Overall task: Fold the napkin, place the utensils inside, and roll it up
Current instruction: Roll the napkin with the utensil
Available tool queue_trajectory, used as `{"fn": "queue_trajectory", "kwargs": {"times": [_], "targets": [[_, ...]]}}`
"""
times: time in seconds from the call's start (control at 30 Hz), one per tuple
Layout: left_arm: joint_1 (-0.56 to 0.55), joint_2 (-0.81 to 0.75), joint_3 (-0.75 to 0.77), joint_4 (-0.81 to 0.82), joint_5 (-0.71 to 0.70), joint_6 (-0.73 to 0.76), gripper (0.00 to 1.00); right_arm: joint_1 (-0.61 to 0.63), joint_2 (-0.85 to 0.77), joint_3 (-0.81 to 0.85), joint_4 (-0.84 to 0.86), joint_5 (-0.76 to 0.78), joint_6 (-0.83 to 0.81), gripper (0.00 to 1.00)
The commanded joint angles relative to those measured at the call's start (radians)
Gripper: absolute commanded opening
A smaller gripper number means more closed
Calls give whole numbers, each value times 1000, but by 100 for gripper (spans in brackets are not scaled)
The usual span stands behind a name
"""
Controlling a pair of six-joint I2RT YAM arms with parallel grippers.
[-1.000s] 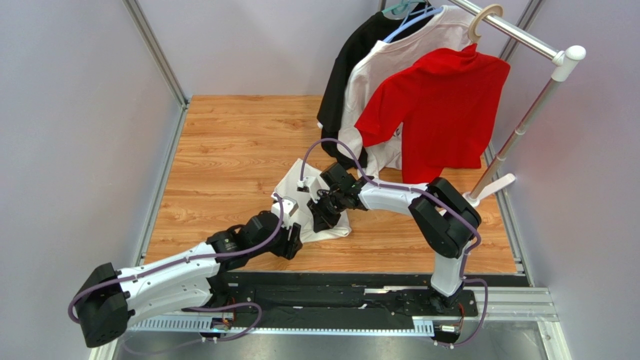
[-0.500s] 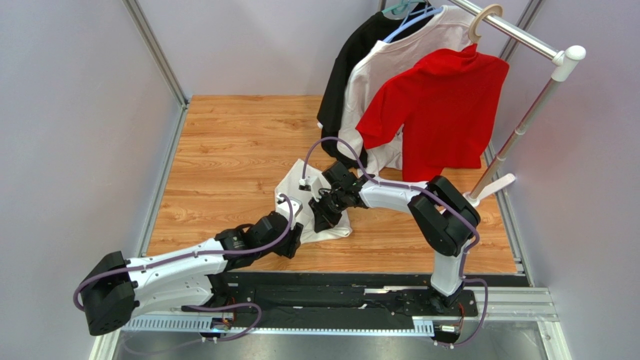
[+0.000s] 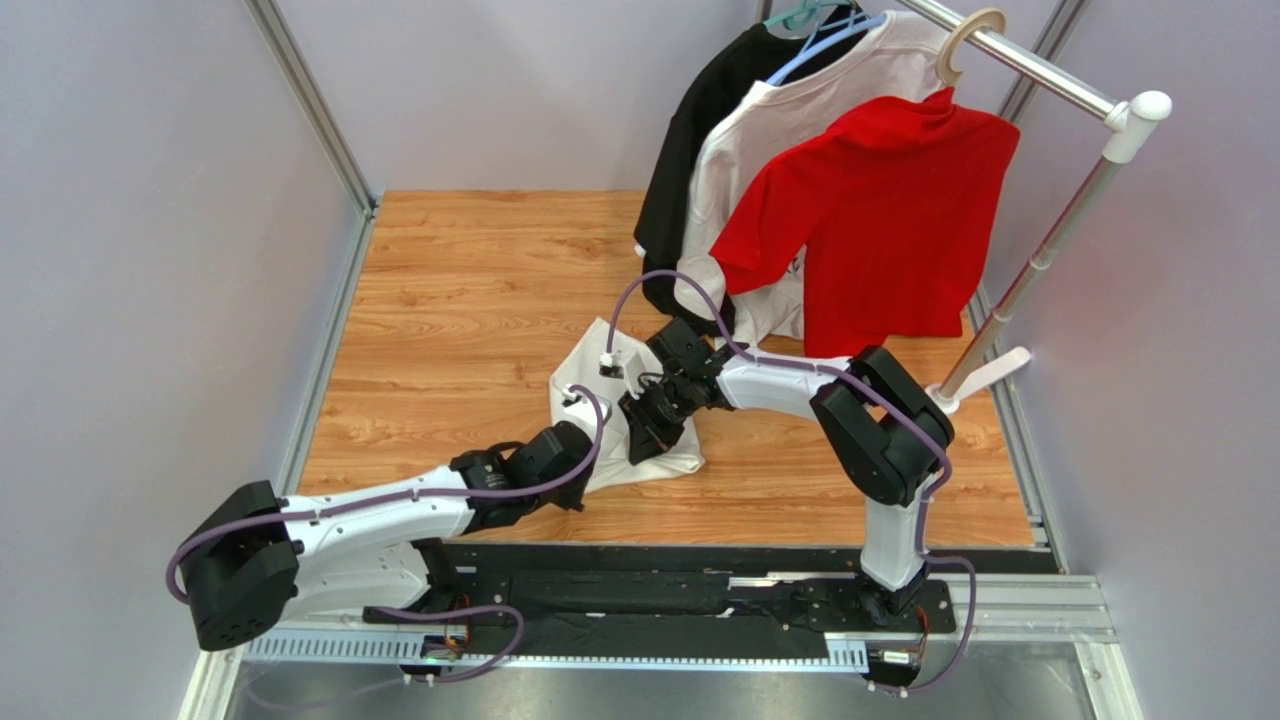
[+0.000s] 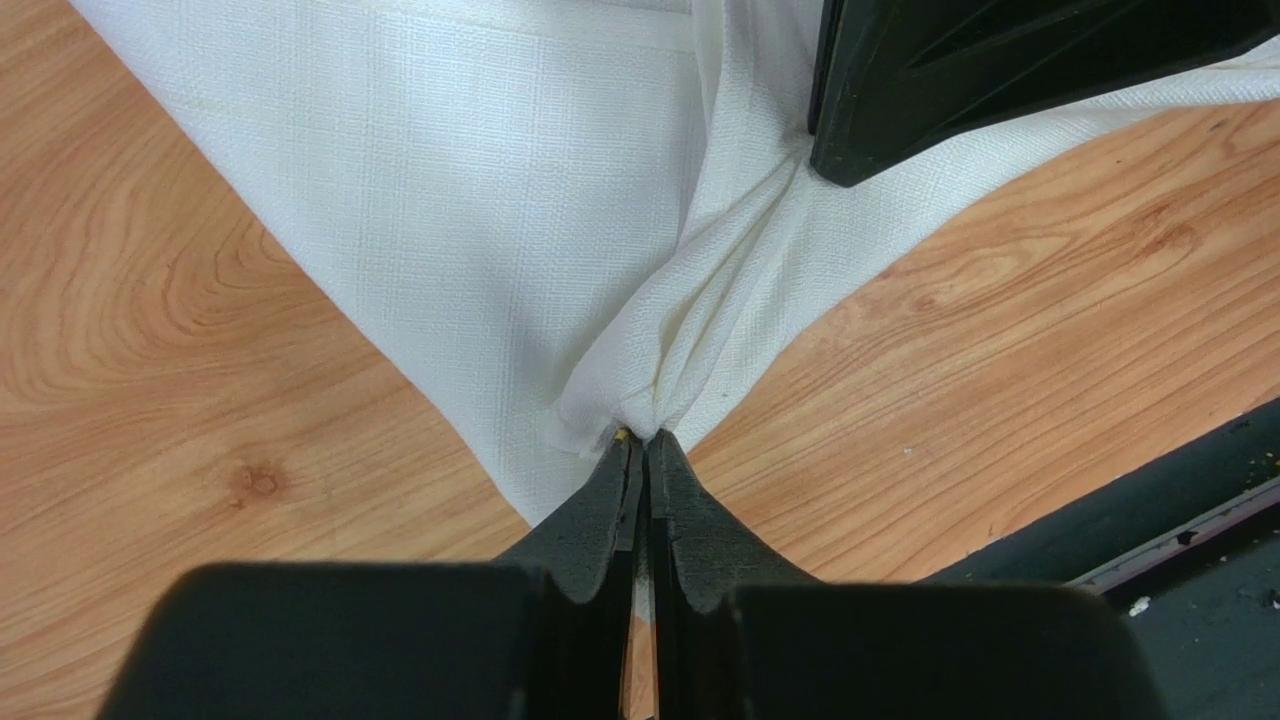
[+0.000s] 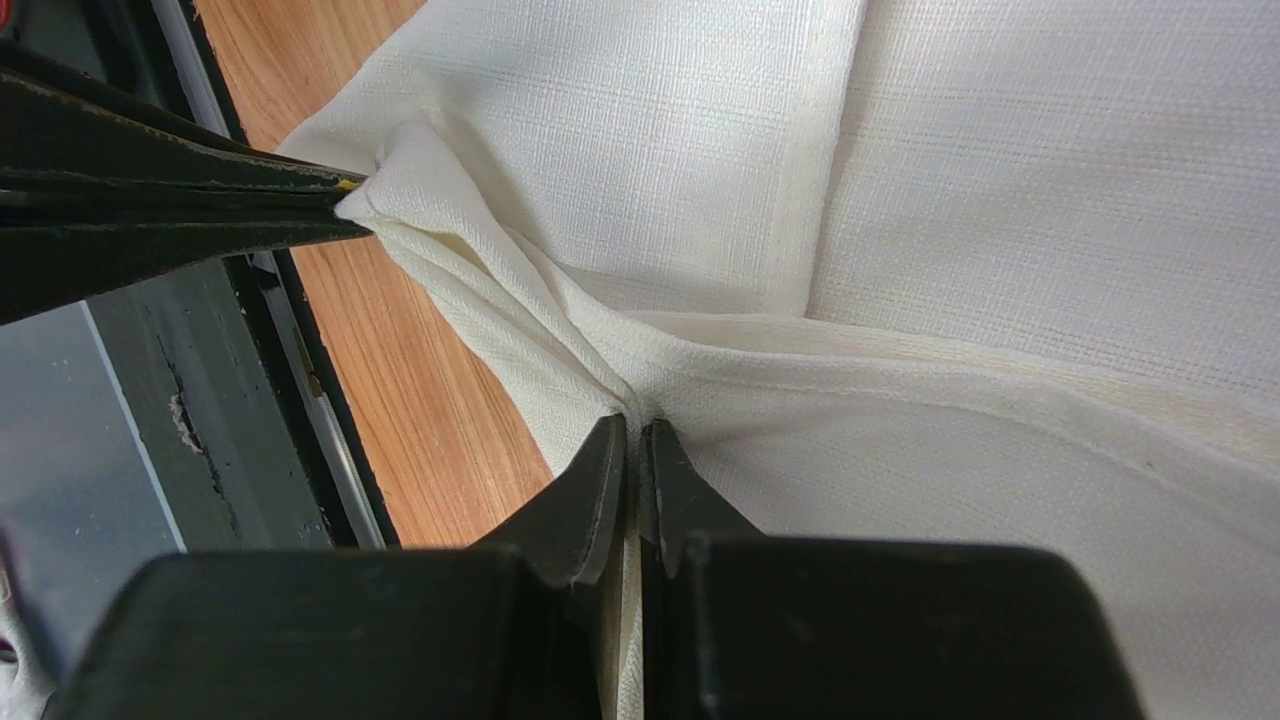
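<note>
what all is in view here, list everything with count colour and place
napkin: one, white-cream, lying on the table near its front edge, bunched where it is pinched
table: one, light brown wood, filling the middle of the top view
rack: one, silver and white, at the far right of the table
black shirt: one, black, hanging leftmost on the rack
white shirt: one, white, hanging between the other two
red shirt: one, red, hanging nearest the rack's front end
left gripper: one, black, shut on the napkin's near corner
right gripper: one, black, shut on a fold of the napkin beside the left one
</note>
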Motion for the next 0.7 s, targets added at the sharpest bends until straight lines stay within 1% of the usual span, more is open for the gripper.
{"fn": "queue_trajectory", "kwargs": {"times": [0.0,0.07,0.1,0.13,0.23,0.37,0.47,0.67], "targets": [[32,9,44,-15,19,-18,7,4,76,-21,-119,71,-23,0],[71,17,37,0,78,-17,7,3,85,-20,-121,68,-25,0],[98,18,26,8,136,-14,7,3,87,-19,-121,68,-25,0],[136,20,23,20,161,-12,7,0,90,-18,-126,65,-25,0],[181,33,23,32,236,1,7,1,96,-16,-126,60,-25,0],[252,102,44,29,352,11,7,1,102,-9,-130,54,-25,0],[284,154,70,6,383,3,7,1,104,-10,-133,54,-27,0],[331,217,109,-72,396,-32,6,1,107,-9,-136,49,-25,0]]}}
